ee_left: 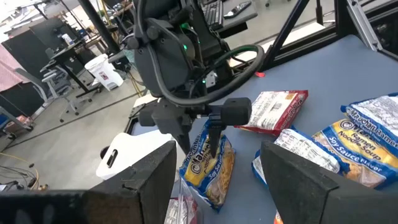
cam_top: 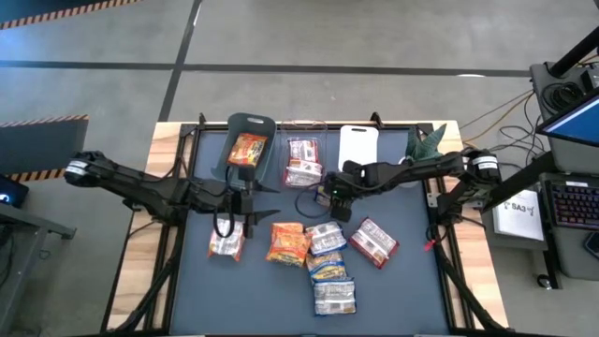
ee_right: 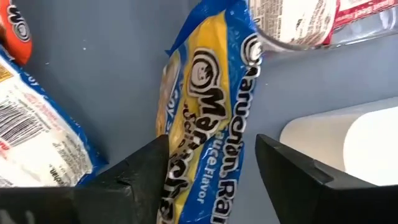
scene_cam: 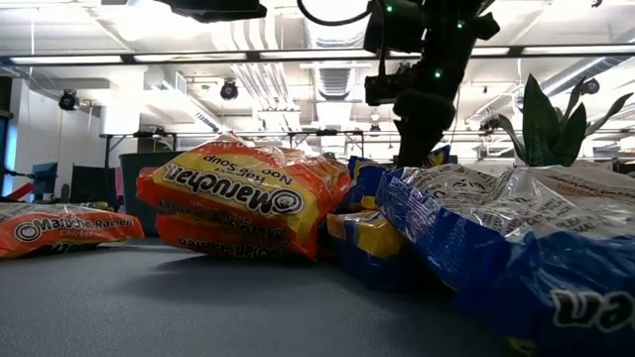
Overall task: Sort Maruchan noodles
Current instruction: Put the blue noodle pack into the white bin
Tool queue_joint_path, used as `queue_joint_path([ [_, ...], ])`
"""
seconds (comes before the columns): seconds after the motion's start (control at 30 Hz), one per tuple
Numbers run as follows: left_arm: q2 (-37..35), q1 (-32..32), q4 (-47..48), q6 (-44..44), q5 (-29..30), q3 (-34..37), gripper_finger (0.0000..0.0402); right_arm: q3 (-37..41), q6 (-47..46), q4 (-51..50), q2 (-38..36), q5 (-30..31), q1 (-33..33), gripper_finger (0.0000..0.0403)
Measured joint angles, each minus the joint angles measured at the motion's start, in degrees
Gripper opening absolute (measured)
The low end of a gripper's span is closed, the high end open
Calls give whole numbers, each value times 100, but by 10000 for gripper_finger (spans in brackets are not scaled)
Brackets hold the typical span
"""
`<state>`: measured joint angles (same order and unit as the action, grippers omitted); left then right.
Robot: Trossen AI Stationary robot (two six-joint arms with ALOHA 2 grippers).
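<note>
My right gripper [cam_top: 329,201] hangs near the table's middle, beside the clear bin [cam_top: 318,150], closing on a yellow-and-blue Maruchan packet [ee_right: 211,93]. In the left wrist view the packet [ee_left: 208,168] shows below the right gripper's fingers [ee_left: 214,137]. My left gripper [cam_top: 248,208] is open and holds nothing, left of the right one and facing it. Several more noodle packets lie on the mat nearer the front: an orange one [cam_top: 288,243], a red-and-white one [cam_top: 374,241], a yellow-and-blue one [cam_top: 328,268] and others. My right gripper has the yellow-and-blue packet between its two fingers, one finger at each long edge [ee_right: 169,155]. The fingers slant down from above and lie along the packet, which reaches back toward the wrist. Its lower end [ee_left: 211,193] is below the fingertips; whether it touches the table I cannot tell.
At the far edge stand a dark bin [cam_top: 253,120] with an orange packet [cam_top: 248,150], the clear bin with a red-and-white packet [cam_top: 303,164], and a white bin [cam_top: 357,140]. A green plant [cam_top: 426,140] stands at the far right. The mat's near left corner is bare.
</note>
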<state>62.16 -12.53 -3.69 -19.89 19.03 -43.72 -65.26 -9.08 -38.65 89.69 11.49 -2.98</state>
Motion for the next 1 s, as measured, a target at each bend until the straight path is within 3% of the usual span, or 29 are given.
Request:
queue_joint_path([
  [0.43, 42, 0, -15, 27, 0, 0, 215, -9, -97, 41, 0, -166, -7, 68],
  [1.0, -24, 0, -26, 30, 12, 0, 215, -491, -208, -46, -182, -599, -5, 10],
])
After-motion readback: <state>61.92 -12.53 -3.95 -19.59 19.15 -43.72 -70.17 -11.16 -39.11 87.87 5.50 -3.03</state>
